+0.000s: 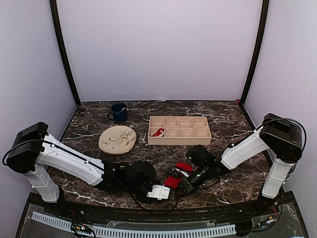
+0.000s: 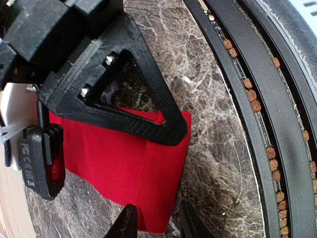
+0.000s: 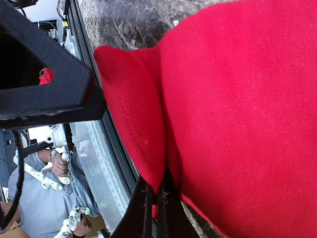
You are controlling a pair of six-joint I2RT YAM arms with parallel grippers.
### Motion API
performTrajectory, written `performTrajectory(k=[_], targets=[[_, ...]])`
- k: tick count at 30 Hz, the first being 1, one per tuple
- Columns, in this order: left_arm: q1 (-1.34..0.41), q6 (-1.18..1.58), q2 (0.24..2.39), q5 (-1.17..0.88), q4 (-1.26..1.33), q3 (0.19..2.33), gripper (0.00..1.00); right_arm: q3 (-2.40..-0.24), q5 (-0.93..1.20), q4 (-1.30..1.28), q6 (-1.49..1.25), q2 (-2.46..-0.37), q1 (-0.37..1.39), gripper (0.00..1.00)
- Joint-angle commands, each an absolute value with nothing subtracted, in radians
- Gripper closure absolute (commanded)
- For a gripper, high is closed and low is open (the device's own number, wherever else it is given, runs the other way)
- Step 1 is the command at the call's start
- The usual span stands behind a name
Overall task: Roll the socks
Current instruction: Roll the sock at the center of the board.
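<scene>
The left claw (image 2: pixel 157 224) hangs low over the dark marble worktop (image 2: pixel 213 119) with its jaws apart. A corner of the red socks (image 2: pixel 114 163) lies flat in the gap, one fingertip over the fabric and the other over bare stone. The socks sit at the front middle of the worktop, between the two arms. On their right side, the right claw (image 3: pixel 153 210) is clamped together on a raised fold of the red cloth.

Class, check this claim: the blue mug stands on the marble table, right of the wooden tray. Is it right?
No. The blue mug stands on the marble table left of the wooden tray, not right of it. The top view shows this.
</scene>
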State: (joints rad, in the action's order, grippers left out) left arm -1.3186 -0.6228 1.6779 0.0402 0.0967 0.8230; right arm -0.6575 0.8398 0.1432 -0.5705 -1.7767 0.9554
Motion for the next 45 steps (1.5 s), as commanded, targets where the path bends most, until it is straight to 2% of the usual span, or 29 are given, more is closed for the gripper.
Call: performTrajectory(k=[1, 18, 36, 45], targets=[[-1.324, -0.646, 1.700, 0.051, 0.114, 0.817, 0.69, -0.642, 0.855, 0.170, -0.585, -1.793, 0.950, 1.00], [-1.324, -0.673, 1.755, 0.089, 0.143, 0.822, 0.68, -0.635, 0.886, 0.177, -0.585, -1.790, 0.951, 1.00], [-1.324, -0.674, 1.836, -0.058, -0.034, 0.920, 0.76, -0.618, 0.901, 0.186, -0.592, -1.787, 0.950, 1.00], [-1.306, -0.643, 1.905, -0.161, -0.205, 1.024, 0.79, -0.610, 0.852, 0.153, -0.575, -1.766, 0.944, 0.80]])
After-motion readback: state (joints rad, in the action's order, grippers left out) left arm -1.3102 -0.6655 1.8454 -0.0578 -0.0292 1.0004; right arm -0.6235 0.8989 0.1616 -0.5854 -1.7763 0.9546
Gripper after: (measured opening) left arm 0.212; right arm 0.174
